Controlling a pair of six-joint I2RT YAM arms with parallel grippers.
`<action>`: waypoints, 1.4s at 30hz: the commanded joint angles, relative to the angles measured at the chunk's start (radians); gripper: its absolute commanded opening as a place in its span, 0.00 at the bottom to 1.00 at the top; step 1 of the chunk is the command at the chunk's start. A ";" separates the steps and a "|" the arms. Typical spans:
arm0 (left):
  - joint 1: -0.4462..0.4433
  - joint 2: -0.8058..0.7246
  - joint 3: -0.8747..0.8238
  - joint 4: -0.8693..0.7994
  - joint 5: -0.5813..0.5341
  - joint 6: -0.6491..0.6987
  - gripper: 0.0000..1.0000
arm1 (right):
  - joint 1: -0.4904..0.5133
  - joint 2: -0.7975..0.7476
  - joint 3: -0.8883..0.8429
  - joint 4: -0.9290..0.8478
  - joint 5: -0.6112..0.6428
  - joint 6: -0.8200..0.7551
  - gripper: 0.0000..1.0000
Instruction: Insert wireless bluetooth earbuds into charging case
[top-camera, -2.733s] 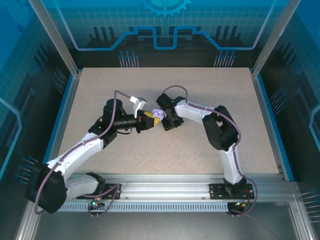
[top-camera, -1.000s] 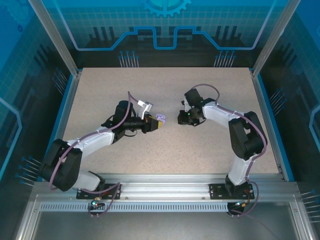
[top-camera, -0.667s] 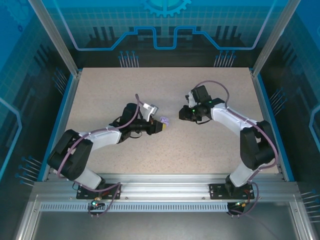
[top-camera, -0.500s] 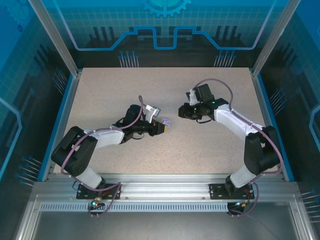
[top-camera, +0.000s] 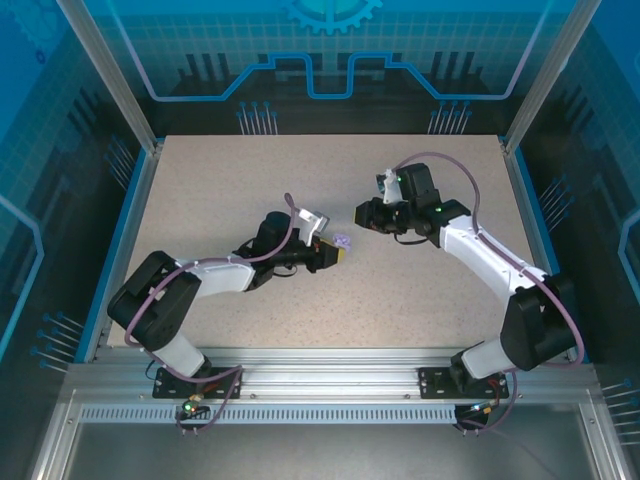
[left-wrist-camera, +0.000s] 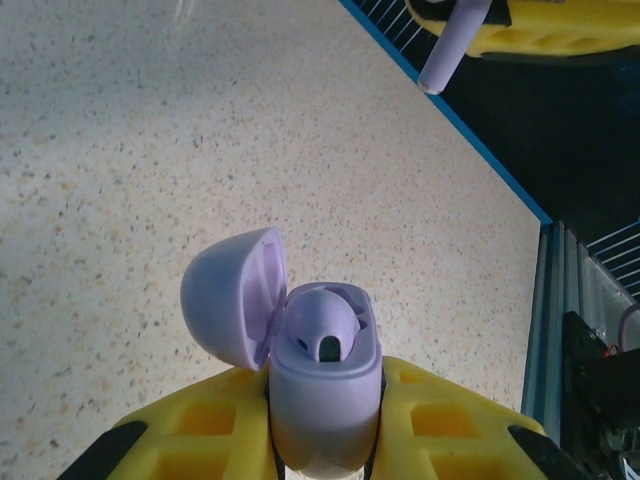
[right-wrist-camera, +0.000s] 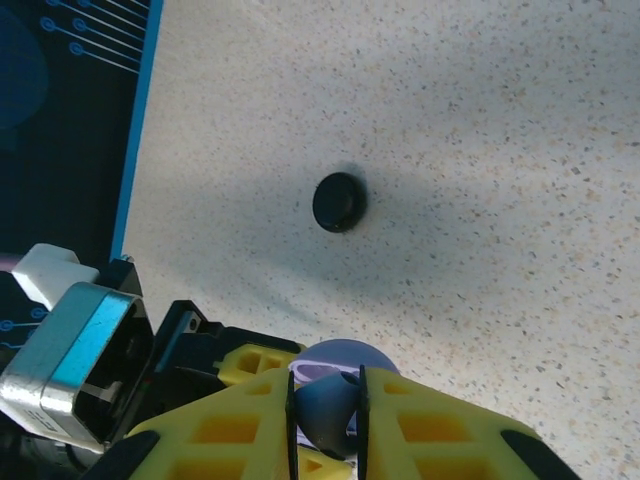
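Earbuds counted: 2, both pale lavender. Cases counted: 1 lavender.

Seated earbud (left-wrist-camera: 322, 322) sits in the case (left-wrist-camera: 325, 405), low centre of the left wrist view. The lid (left-wrist-camera: 230, 300) is hinged open to the left. The second socket is hard to make out, and the case's lower half is covered by the fingers.

Left gripper (left-wrist-camera: 325, 425): yellow fingers clamped on the case body from both sides.

Held earbud (right-wrist-camera: 323, 410) is pinched between the fingers of the right gripper (right-wrist-camera: 325, 400), at the bottom centre of the right wrist view. Its lower end is just above the frame edge. In the left wrist view its stem points down from the upper right corner, with the head hidden in the fingers.

The held earbud is apart from the case and not touching it. In the top view the two grippers face each other at mid-table with a gap between them. The case is a small lavender speck there, and the earbuds are too small to tell.

The right wrist view adds 1 black disc (right-wrist-camera: 338, 202) lying flat on the speckled table (top-camera: 250, 180), above the case's dome. What the disc is cannot be told. The left arm's wrist block (right-wrist-camera: 80, 350) is at lower left of that view.
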 joint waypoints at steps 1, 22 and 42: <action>-0.016 -0.020 0.019 0.084 -0.030 0.033 0.07 | 0.019 -0.033 -0.013 0.044 -0.023 0.032 0.21; -0.023 -0.151 0.022 0.084 -0.106 0.048 0.06 | 0.079 -0.078 -0.033 0.155 -0.030 0.101 0.21; -0.022 -0.193 0.010 0.071 -0.154 0.054 0.05 | 0.100 -0.081 -0.030 0.150 -0.033 0.109 0.21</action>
